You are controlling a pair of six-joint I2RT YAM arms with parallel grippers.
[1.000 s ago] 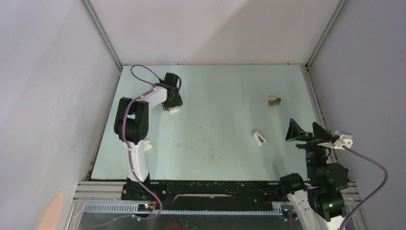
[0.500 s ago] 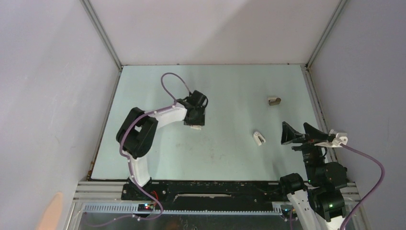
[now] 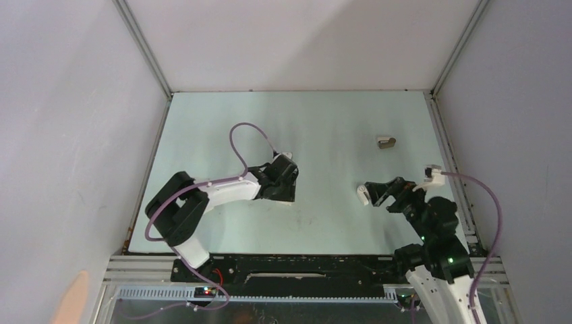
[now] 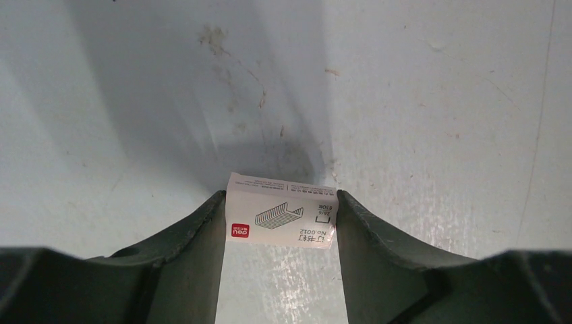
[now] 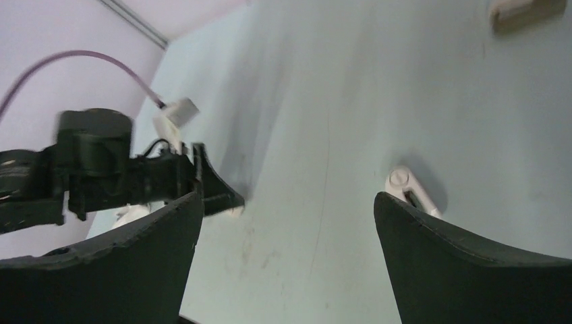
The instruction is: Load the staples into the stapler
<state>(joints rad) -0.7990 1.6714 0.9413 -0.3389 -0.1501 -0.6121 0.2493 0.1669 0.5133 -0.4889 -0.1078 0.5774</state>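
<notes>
My left gripper [image 4: 280,200] is shut on a small white printed staples box [image 4: 281,221], held by its two ends low over the table; the top view shows this gripper [image 3: 286,196] near the table's middle, left of centre. A small white elongated stapler [image 3: 364,194] lies on the table at the right. My right gripper [image 3: 382,193] is open and empty, well above the table, to the right of the stapler. In the right wrist view the stapler [image 5: 410,190] sits just beyond the right fingertip of that gripper [image 5: 287,197]. A tiny grey-tan block [image 3: 386,142] lies farther back on the right.
The pale green table [image 3: 324,128] is walled on the left, back and right. The grey-tan block also shows at the top right of the right wrist view [image 5: 526,10]. The left arm shows at the left of that view [image 5: 101,169]. Faint stains mark the table's middle.
My left arm has swung from the back left toward the table's middle with the box. My right gripper has moved left and lower, toward the white stapler.
</notes>
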